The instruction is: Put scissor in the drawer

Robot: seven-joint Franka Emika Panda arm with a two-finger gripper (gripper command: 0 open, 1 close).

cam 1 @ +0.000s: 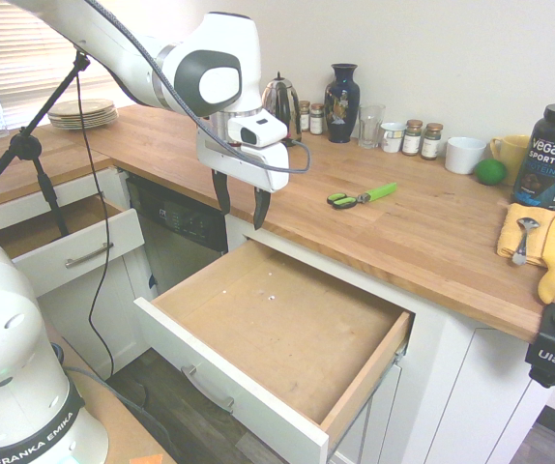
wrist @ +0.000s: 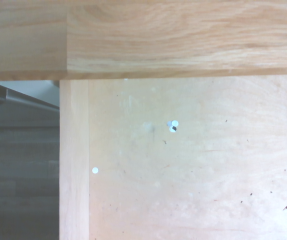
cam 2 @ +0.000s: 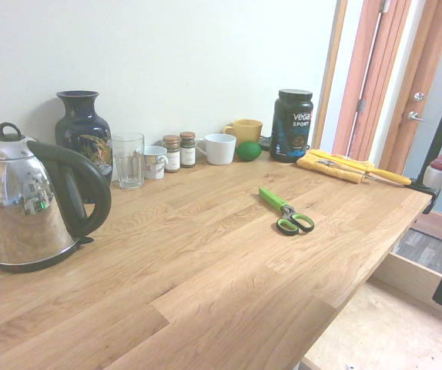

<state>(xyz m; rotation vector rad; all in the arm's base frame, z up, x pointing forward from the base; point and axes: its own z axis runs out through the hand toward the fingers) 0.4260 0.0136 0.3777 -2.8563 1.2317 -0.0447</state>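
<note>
Gripper wide open, nothing held, touching nothing, hanging nr counter edge. In 1st ext. view scissor lies flat on counter, approx 2 o'clock of jaws; open drawer at 5 o'clock. Risks: thin, low scissor may slip if fingers close too high; fingertips may hit wood if too low; loops may catch drawer rim w/o enough lift.

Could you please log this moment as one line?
gripper: open, empty, above drawer edge | scissors: on countertop | drawer: pulled out | task: scissors not yet in drawer
</note>
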